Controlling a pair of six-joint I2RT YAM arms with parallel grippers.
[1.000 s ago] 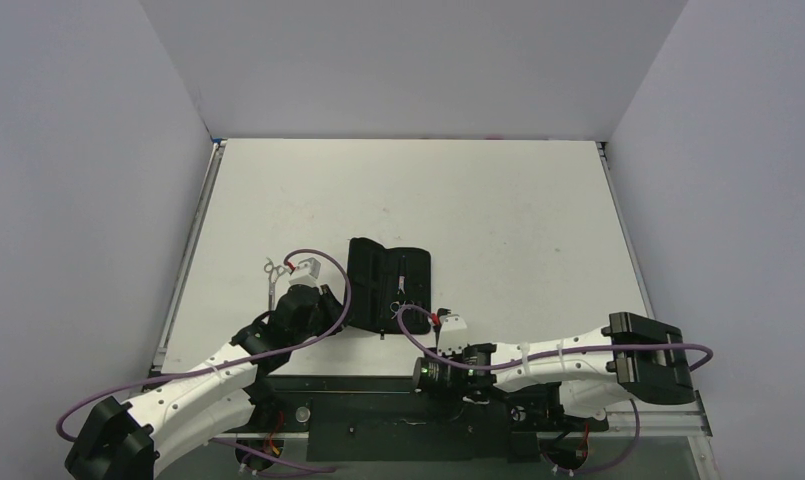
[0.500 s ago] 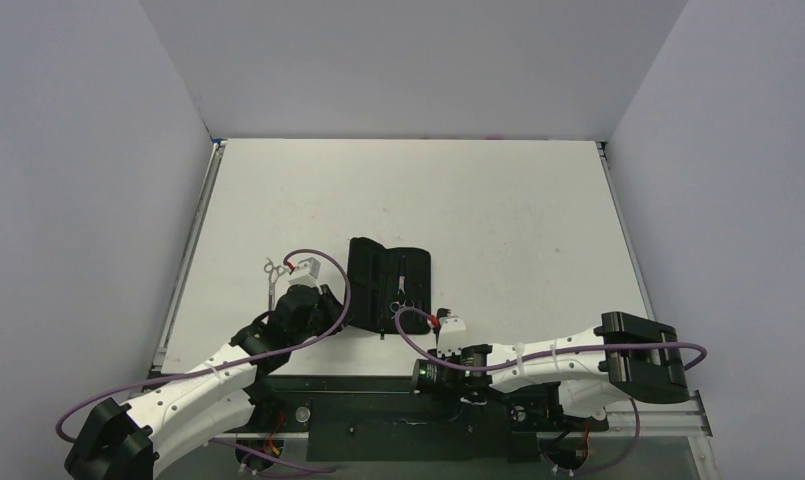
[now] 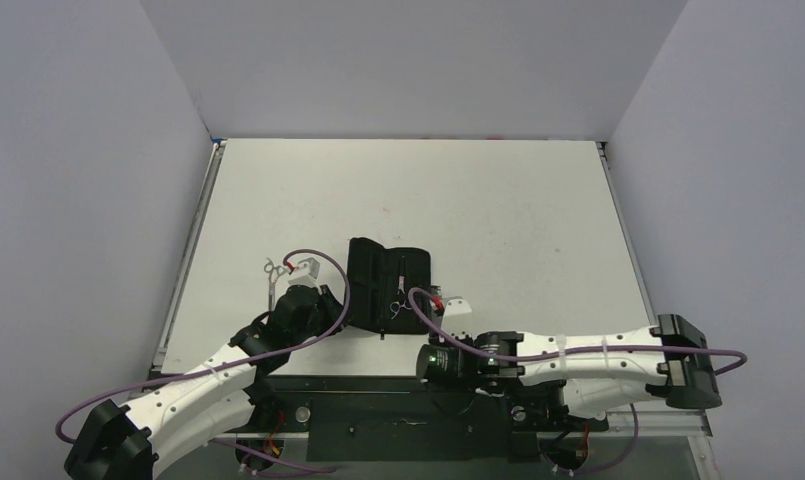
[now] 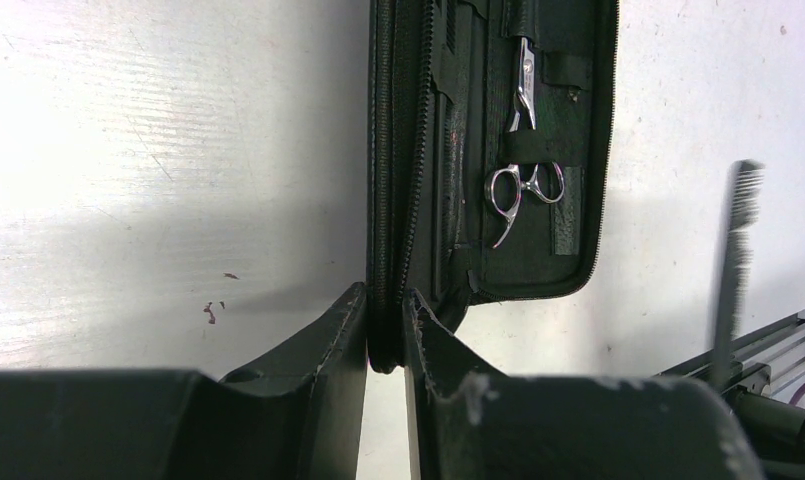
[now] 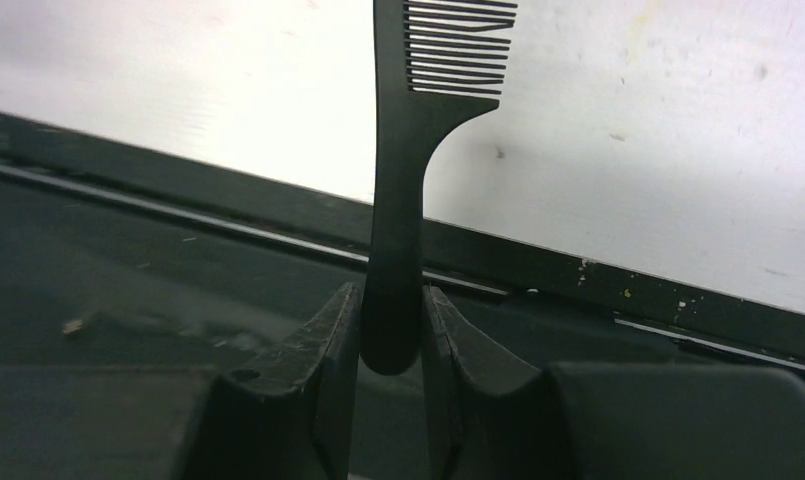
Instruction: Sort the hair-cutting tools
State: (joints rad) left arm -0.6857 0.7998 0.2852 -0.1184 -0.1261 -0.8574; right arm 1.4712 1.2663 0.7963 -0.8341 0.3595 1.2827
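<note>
A black zip case (image 3: 388, 283) lies open on the table. A pair of silver scissors (image 4: 523, 185) is strapped inside it. A second pair of silver scissors (image 3: 271, 270) lies on the table to the left. My left gripper (image 4: 385, 300) is shut on the case's near zip edge (image 4: 390, 200); it shows in the top view (image 3: 323, 308) too. My right gripper (image 5: 390, 295) is shut on the handle of the black comb (image 5: 398, 150), teeth pointing away, over the table's front edge. The comb also shows blurred in the left wrist view (image 4: 735, 250), right of the case.
The table's dark front rail (image 5: 598, 280) runs under the comb. White walls (image 3: 98, 200) close in the left, back and right sides. The right arm (image 3: 578, 355) stretches along the near edge.
My right arm has swung: its elbow has gone right and the wrist with the comb has moved forward towards the case. The left arm and case have not moved.
</note>
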